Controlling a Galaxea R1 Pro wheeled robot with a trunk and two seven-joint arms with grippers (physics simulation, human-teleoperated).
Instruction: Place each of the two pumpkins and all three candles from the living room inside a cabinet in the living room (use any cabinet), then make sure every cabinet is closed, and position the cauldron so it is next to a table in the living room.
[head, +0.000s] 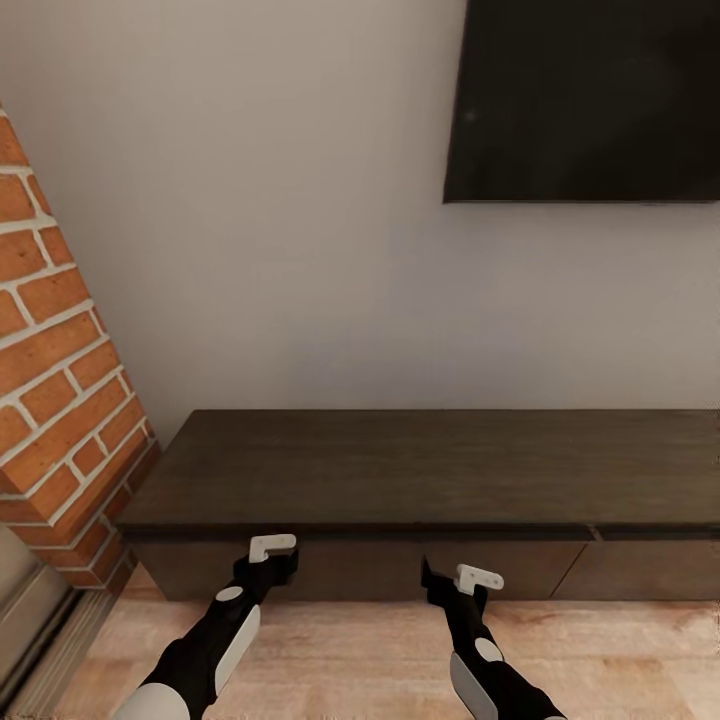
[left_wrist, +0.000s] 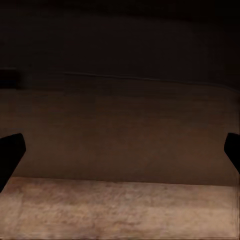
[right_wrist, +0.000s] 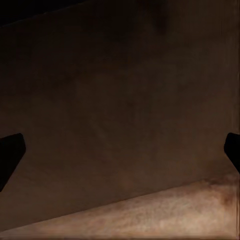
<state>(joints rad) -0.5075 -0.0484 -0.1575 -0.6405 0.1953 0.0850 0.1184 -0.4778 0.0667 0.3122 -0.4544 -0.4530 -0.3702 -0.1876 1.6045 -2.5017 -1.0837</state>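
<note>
The cabinet (head: 420, 470), a long low unit of dark brown wood, is seen against the pale wall (head: 280, 250), and its drawer fronts are directly ahead of both claws. The left gripper (head: 272, 560) is placed close before the left drawer front, and the right gripper (head: 455, 578) is placed close before the same front; whether either is touching the wood cannot be told from the head view. In the left wrist view the cabinet (left_wrist: 120, 135) is seen as a dark face just ahead of the left gripper (left_wrist: 120, 150), whose two dark fingertips (left_wrist: 10, 152) are spread to the far sides of the picture, so this claw is wide apart and nothing is held between them. The same is seen for the right gripper (right_wrist: 120, 150) in the right wrist view: its fingertips (right_wrist: 10, 152) are wide apart, empty, with the cabinet (right_wrist: 120, 100) front behind them. All drawer fronts that are seen look flush and closed. A brick column (head: 60, 380) stands at the left end of the cabinet, a dark screen (head: 590, 100) is hung on the wall above, and the wooden floor (head: 350, 650) around both arms is open.
</note>
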